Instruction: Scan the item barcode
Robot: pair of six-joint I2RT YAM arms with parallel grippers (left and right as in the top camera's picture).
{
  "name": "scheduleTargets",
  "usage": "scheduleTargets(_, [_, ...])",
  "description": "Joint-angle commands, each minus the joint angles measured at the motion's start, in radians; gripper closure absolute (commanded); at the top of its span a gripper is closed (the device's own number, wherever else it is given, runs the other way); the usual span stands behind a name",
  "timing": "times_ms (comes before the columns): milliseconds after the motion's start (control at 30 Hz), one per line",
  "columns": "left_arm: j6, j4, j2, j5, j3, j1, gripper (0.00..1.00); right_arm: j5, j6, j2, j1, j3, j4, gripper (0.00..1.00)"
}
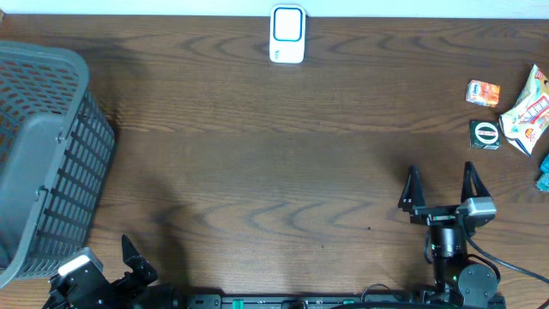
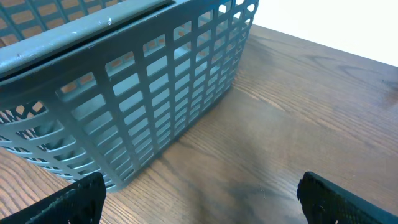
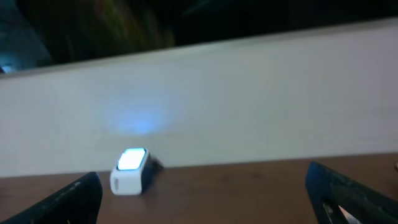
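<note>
The white barcode scanner [image 1: 286, 35] stands at the table's far edge, in the middle; in the right wrist view the scanner [image 3: 130, 170] has a glowing face. The items lie at the right edge: an orange packet [image 1: 483, 92], a black round-labelled pack [image 1: 485, 134], a white and red snack bag [image 1: 527, 116] and a teal piece [image 1: 544, 172]. My right gripper [image 1: 442, 184] [image 3: 205, 202] is open and empty, near the front right, short of the items. My left gripper [image 1: 96, 247] [image 2: 208, 205] is open and empty at the front left, beside the basket.
A large grey slatted basket [image 1: 39, 154] fills the left side of the table; in the left wrist view the basket [image 2: 143, 93] is close ahead of the fingers. A pale wall [image 3: 249, 106] rises behind the scanner.
</note>
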Motion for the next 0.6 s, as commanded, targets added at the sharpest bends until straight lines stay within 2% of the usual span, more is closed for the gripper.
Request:
scheduleTargets(0, [-0.006,0.000,-0.001,-0.002,0.004,0.003,0.02,0.061,-0.015,-0.012,0.006,-0.001,-0.035,0.01])
scheduleTargets(167, [-0.006,0.000,-0.001,-0.002,0.004,0.003,0.02,0.109,-0.015,-0.012,0.006,-0.001,-0.205,0.01])
scheduleTargets(233, [-0.006,0.000,-0.001,-0.002,0.004,0.003,0.02,0.108,-0.014,-0.012,0.006,-0.001,-0.324,0.01])
scheduleTargets(567, [-0.006,0.000,-0.001,-0.002,0.005,0.003,0.02,0.113,-0.015,-0.012,0.024,-0.001,-0.329,0.01])
